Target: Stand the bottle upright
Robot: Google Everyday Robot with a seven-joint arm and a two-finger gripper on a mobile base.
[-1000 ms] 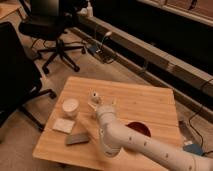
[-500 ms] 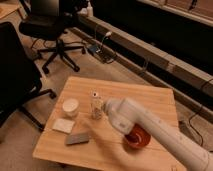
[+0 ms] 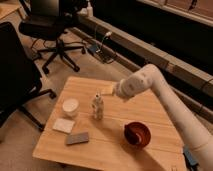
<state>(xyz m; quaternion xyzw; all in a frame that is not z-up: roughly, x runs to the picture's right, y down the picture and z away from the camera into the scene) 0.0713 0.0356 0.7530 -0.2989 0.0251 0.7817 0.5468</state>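
Black office chairs point(image 3: 52, 22) stand on the floor behind a small wooden table point(image 3: 115, 145). On the table the bottle point(image 3: 98, 107) stands upright near the middle, its cap on top. A white cup point(image 3: 70, 107) sits just left of it, and I cannot see inside. A red bowl point(image 3: 137, 134) sits to the right; what is in it is not clear. Two flat pads point(image 3: 71, 131) lie near the front. The gripper point(image 3: 107, 91) hangs above the bottle, apart from it, holding nothing

Clear-whitish plastic bottle point(image 3: 97, 107) (patterned label), matt wooden table point(image 3: 150, 107), glossy red bowl point(image 3: 137, 134), claw point(image 3: 111, 90) above table.
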